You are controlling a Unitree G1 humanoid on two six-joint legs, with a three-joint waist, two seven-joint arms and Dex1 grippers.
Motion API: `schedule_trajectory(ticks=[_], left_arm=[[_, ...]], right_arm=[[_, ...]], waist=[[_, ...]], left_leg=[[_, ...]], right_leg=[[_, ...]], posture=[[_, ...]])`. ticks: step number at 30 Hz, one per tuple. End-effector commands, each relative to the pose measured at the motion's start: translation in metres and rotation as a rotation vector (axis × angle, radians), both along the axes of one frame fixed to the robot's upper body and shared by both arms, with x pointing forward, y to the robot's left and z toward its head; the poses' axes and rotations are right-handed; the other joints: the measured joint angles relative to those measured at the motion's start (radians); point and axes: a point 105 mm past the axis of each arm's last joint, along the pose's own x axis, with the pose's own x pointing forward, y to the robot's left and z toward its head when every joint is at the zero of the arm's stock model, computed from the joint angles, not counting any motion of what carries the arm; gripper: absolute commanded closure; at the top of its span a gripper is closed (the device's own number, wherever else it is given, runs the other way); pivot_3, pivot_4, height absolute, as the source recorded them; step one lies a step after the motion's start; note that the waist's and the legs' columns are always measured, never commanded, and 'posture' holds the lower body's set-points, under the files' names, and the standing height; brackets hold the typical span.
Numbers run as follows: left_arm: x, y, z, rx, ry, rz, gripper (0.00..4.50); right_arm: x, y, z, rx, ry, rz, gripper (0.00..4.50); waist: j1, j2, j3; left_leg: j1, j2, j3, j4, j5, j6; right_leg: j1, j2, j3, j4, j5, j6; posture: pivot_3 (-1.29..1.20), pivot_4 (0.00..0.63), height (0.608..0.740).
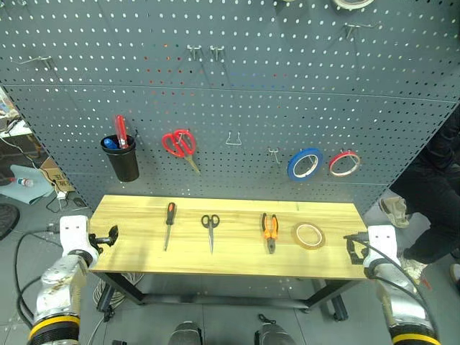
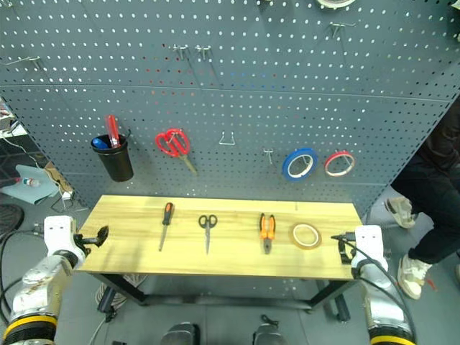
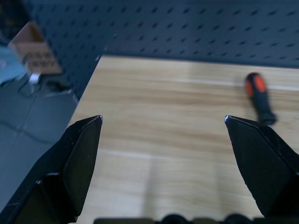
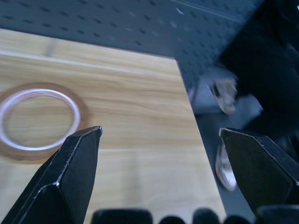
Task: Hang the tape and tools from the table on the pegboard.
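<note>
On the wooden table [image 1: 230, 259] lie, from left to right, a screwdriver [image 1: 169, 224] with an orange-and-black handle, small black-handled scissors [image 1: 210, 228], orange-handled pliers [image 1: 269, 231] and a tan ring of tape [image 1: 308, 235]. The blue-grey pegboard [image 1: 237, 79] rises behind the table. My left gripper [image 1: 108, 236] hovers open at the table's left end, with the screwdriver handle [image 3: 259, 98] ahead of it. At the table's right end my right gripper [image 1: 352, 244] stands open and empty, with the tape [image 4: 39, 121] just ahead of it.
On the pegboard hang a black cup of pens [image 1: 121, 157], red-handled scissors [image 1: 180, 145], a blue tape ring [image 1: 305, 164] and a red tape ring [image 1: 344, 163]. Bare hooks [image 1: 233, 138] sit between them. A person's shoe [image 1: 394, 208] shows beyond the table's right end.
</note>
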Motion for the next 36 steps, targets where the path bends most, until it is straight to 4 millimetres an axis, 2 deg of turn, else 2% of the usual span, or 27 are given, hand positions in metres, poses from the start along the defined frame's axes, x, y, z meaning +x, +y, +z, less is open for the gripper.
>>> schedule_trajectory(ticks=[1,3,5,8,11,13,18,21,23,25,27,32,36], left_arm=[[0.014,-0.038,0.044,0.019,-0.075,-0.23,0.04],[0.013,-0.054,0.053,0.0,-0.08,-0.313,0.04],[0.011,-0.08,0.065,0.006,-0.082,-0.449,0.04],[0.003,-0.136,0.083,-0.043,-0.074,-0.733,0.04],[-0.015,-0.185,0.092,-0.093,-0.043,-1.012,0.04],[-0.022,-0.205,0.098,-0.093,-0.034,-1.139,0.04],[-0.025,-0.24,0.113,-0.098,-0.068,-1.349,0.04],[-0.026,-0.256,0.119,-0.109,-0.091,-1.444,0.04],[-0.027,-0.264,0.116,-0.129,-0.081,-1.509,0.04],[-0.026,-0.271,0.115,-0.143,-0.082,-1.565,0.04],[-0.021,-0.277,0.118,-0.146,-0.104,-1.586,0.04],[-0.015,-0.281,0.126,-0.164,-0.13,-1.6,0.04],[-0.017,-0.278,0.125,-0.149,-0.129,-1.601,0.04]], right_arm=[[0.005,0.021,0.027,0.007,0.003,0.209,0.0],[0.004,0.029,0.033,0.034,0.024,0.288,0.0],[0.005,0.033,0.042,0.044,0.038,0.357,0.0],[0.006,0.048,0.055,0.052,0.085,0.511,0.0],[0.007,0.063,0.06,0.038,0.135,0.632,0.0],[0.012,0.066,0.064,0.028,0.147,0.658,0.0],[0.029,0.07,0.068,-0.014,0.164,0.677,0.0],[0.039,0.071,0.071,-0.04,0.172,0.69,0.0],[0.047,0.069,0.066,-0.066,0.191,0.686,0.0],[0.054,0.068,0.058,-0.074,0.222,0.684,0.0],[0.062,0.067,0.05,-0.076,0.248,0.672,0.0],[0.077,0.061,0.033,-0.072,0.294,0.644,0.0],[0.089,0.055,0.02,-0.02,0.322,0.582,0.0]], waist=[[0.002,0.0,0.02],[0.002,0.0,0.036],[0.001,0.001,0.056],[0.002,0.0,0.105],[0.002,0.0,0.138],[0.001,-0.001,0.163],[0.0,-0.002,0.222],[0.0,-0.001,0.249],[-0.001,-0.001,0.259],[-0.001,-0.001,0.27],[-0.001,-0.001,0.28],[-0.007,-0.001,0.296],[-0.018,-0.001,0.298]], left_leg=[[0.0,-0.001,0.0,0.001,0.0,0.0],[-0.001,-0.005,0.0,0.002,0.0,0.0],[-0.002,-0.007,0.0,0.004,0.0,0.0],[-0.007,-0.007,0.0,0.017,-0.006,0.009],[-0.016,-0.008,0.0,0.019,-0.006,0.01],[-0.018,-0.008,0.0,0.021,-0.006,0.01],[-0.023,-0.008,0.0,0.022,-0.003,0.014],[-0.033,-0.008,0.0,0.023,0.001,0.021],[-0.04,-0.009,-0.001,0.025,0.001,0.023],[-0.04,-0.009,-0.001,0.026,-0.003,0.027],[-0.04,-0.009,-0.001,0.025,-0.004,0.029],[-0.041,-0.01,-0.002,0.025,-0.005,0.029],[-0.041,-0.011,-0.002,0.025,-0.005,0.028]], right_leg=[[0.0,-0.001,-0.001,0.0,0.0,0.0],[0.0,-0.006,-0.001,0.0,0.0,0.0],[0.001,-0.007,-0.001,-0.001,0.0,0.0],[0.001,-0.007,0.0,-0.001,0.0,0.001],[-0.001,-0.007,0.002,-0.002,0.0,0.001],[-0.001,-0.007,0.002,-0.001,0.0,0.001],[-0.005,-0.006,0.002,0.001,0.0,0.003],[-0.013,-0.006,0.003,0.002,-0.001,0.007],[-0.018,-0.005,0.003,0.004,-0.001,0.014],[-0.017,-0.005,0.004,0.005,0.0,0.023],[-0.018,-0.005,0.003,0.006,-0.002,0.024],[-0.018,-0.005,0.003,0.006,-0.002,0.025],[-0.017,-0.006,0.003,0.006,-0.002,0.026]], posture=[[0.15,0.139,0.74],[0.14,0.154,0.74],[0.14,0.181,0.74],[0.13,0.24,0.74],[0.12,0.277,0.74],[0.11,0.304,0.74],[0.07,0.377,0.74],[0.06,0.405,0.74],[0.06,0.408,0.74],[0.05,0.417,0.74],[0.04,0.417,0.74],[0.05,0.402,0.74],[0.07,0.394,0.74]])
